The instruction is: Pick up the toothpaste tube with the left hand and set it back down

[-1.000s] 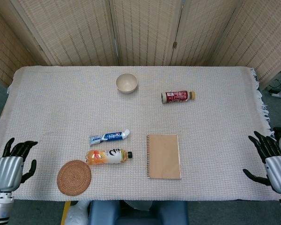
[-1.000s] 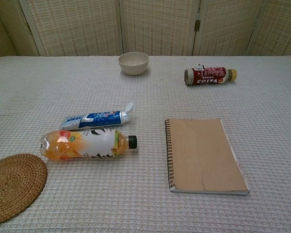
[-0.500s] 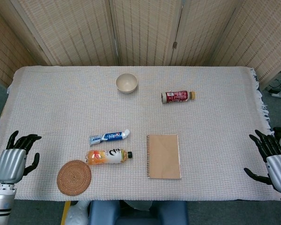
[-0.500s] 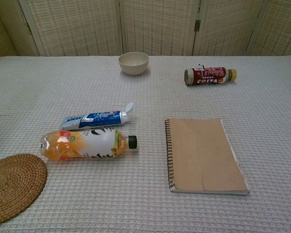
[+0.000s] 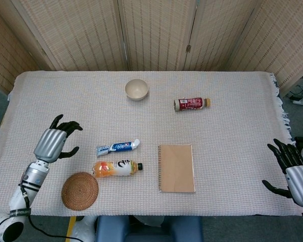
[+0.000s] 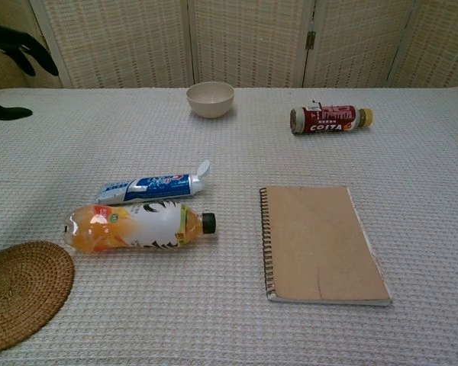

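Head view. Seen from above: a table draped in a pale woven cloth (image 5: pixel 232 151), backed by wicker screens. Near the left-centre, a blue-and-white toothpaste tube (image 5: pixel 118 146), lying flat with its white cap toward the right. Just beside it on the near side, apart from it or barely so, a clear plastic bottle of orange drink (image 5: pixel 116 168), also on its side. Left of the tube and near it, but with bare cloth between, the left hand (image 5: pixel 54 143), silver-backed with black fingers spread apart and nothing held. At the near right edge, well apart from everything, the right hand (image 5: pixel 294 169), likewise empty with fingers splayed. Also shown: a round woven rattan coaster (image 5: pixel 80 190), a tan spiral-bound notebook (image 5: pixel 177 168), a small cream bowl (image 5: pixel 136 89) and a red-labelled bottle with a yellow cap (image 5: pixel 192 104).

Step judged in hand: the approach, with no contact yet and the tube not yet lifted. Next move judged to call for travel rightward and down onto the tube's middle, fingers closing across its narrow body from the far side, so as not to nudge the orange bottle alongside.

Chest view. Shown from low and in front: tube (image 6: pixel 154 185) flat on the cloth, orange bottle (image 6: pixel 134 226) directly nearer the camera. Only dark fingertips (image 6: pixel 19 46) of the left hand visible at the upper left corner, well apart from the tube. Right hand absent from this view.
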Robot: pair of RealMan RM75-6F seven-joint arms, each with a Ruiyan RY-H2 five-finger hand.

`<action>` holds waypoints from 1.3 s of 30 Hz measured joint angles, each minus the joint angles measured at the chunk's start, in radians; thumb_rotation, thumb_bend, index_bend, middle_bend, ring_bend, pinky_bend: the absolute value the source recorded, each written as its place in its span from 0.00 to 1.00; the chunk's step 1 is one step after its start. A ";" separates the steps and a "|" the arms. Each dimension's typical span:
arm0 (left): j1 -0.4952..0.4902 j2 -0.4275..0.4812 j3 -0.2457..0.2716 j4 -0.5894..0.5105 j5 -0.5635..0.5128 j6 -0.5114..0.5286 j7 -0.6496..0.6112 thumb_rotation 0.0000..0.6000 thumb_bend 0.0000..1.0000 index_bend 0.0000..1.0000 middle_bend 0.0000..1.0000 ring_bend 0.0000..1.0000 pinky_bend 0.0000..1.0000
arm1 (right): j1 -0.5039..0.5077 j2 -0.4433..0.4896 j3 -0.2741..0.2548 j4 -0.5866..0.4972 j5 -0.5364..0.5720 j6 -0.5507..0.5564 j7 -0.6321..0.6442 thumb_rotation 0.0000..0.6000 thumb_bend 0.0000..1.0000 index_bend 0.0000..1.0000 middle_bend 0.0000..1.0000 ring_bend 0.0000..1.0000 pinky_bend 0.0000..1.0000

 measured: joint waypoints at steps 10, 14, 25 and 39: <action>-0.184 -0.168 -0.024 0.104 -0.184 -0.126 0.198 1.00 0.30 0.29 0.29 0.28 0.06 | -0.001 0.004 0.000 -0.005 0.011 -0.006 -0.004 1.00 0.26 0.00 0.00 0.00 0.00; -0.233 -0.222 -0.014 0.134 -0.241 -0.147 0.270 1.00 0.28 0.27 0.29 0.27 0.06 | -0.001 0.005 0.002 -0.002 0.016 -0.007 -0.001 1.00 0.26 0.00 0.00 0.00 0.00; -0.331 -0.363 0.025 0.242 -0.413 -0.170 0.404 1.00 0.26 0.19 0.25 0.24 0.05 | 0.001 0.004 0.002 0.010 0.026 -0.018 0.012 1.00 0.26 0.00 0.00 0.00 0.00; -0.396 -0.483 0.059 0.374 -0.492 -0.166 0.450 1.00 0.25 0.18 0.24 0.22 0.05 | 0.001 0.006 0.004 0.017 0.032 -0.021 0.022 1.00 0.26 0.00 0.00 0.00 0.00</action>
